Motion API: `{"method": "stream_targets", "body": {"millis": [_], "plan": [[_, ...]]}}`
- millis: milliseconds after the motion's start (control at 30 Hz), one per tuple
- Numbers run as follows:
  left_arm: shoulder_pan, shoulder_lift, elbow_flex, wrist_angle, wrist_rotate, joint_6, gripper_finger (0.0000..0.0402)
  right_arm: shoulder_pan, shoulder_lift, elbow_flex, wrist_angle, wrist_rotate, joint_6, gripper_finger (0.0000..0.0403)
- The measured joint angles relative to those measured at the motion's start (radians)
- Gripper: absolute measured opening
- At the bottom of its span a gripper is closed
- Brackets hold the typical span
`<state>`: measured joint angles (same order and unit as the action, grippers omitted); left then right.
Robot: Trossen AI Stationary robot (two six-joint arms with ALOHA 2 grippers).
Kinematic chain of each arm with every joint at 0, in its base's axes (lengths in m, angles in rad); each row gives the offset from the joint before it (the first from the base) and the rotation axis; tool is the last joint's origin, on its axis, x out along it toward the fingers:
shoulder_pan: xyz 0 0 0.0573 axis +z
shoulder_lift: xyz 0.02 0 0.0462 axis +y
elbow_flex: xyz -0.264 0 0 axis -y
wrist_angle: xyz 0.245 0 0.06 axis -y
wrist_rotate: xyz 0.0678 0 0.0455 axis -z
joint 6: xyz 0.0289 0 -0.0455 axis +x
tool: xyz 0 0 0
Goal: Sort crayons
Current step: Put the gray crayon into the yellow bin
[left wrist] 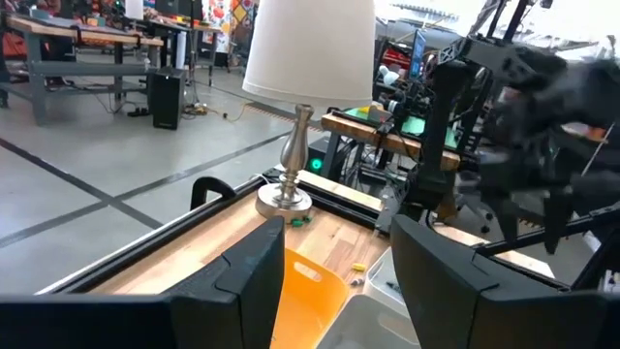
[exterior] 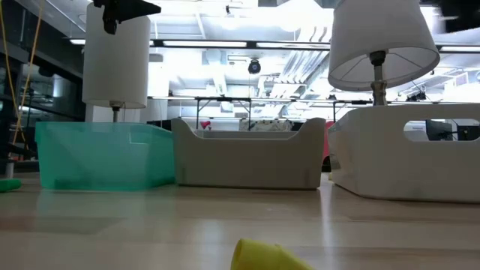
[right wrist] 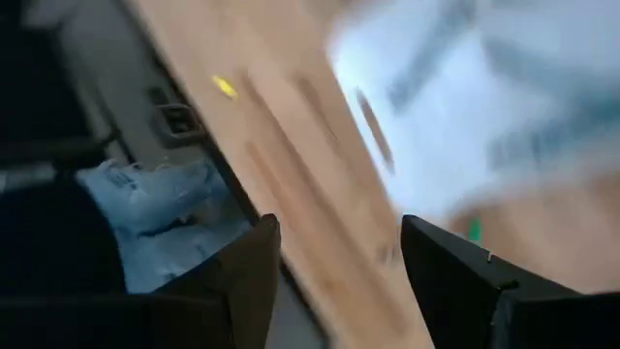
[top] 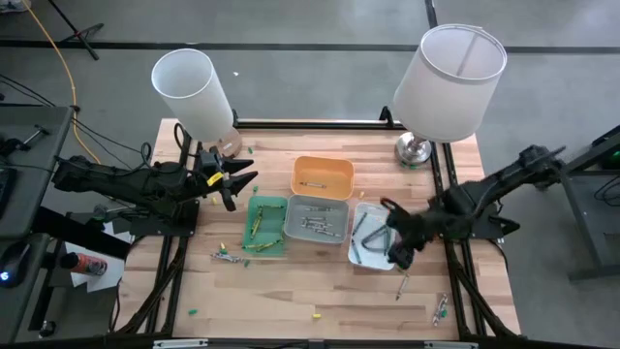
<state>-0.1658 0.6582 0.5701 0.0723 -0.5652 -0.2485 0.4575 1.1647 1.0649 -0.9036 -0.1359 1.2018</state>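
Four small trays stand mid-table: orange (top: 323, 176), green (top: 266, 225), grey (top: 315, 218) and white (top: 366, 242), each with crayons lying inside. Loose crayons lie on the wood: a cluster (top: 228, 257) near the green tray, a stick (top: 402, 286), a few (top: 441, 308) at the near right, and a yellow one (exterior: 262, 256) by the near edge. My left gripper (top: 238, 188) (left wrist: 334, 262) hovers open and level, left of the trays. My right gripper (top: 393, 242) (right wrist: 339, 262) hangs open and slanting down over the white tray's right end, nothing between its fingers.
Two table lamps stand at the far edge: one (top: 194, 92) at the far left beside my left gripper, one (top: 448, 73) at the far right with a metal foot (top: 414, 150). Bare wood lies between the trays and the near edge.
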Motion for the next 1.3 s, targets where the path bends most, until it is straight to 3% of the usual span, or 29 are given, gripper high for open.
{"method": "stream_targets", "body": {"millis": [233, 400, 733, 1300], "plan": [[0.000, 0.000, 0.000, 0.000, 0.000, -0.013, 0.0175, 0.267, 0.125, 0.000, -0.080, 0.169, 0.824, 0.0208], [0.000, 0.000, 0.000, 0.000, 0.000, -0.012, 0.0175, 0.349, 0.275, 0.000, -0.079, 0.157, 1.099, 0.0208], [0.000, 0.000, 0.000, 0.001, 0.000, -0.012, 0.0175, 0.354, 0.518, 0.000, -0.023, 0.048, 1.155, 0.0208], [0.000, 0.000, 0.000, 0.002, 0.000, -0.012, 0.0175, 0.335, 0.647, 0.000, -0.019, 0.014, 1.154, 0.0208]]}}
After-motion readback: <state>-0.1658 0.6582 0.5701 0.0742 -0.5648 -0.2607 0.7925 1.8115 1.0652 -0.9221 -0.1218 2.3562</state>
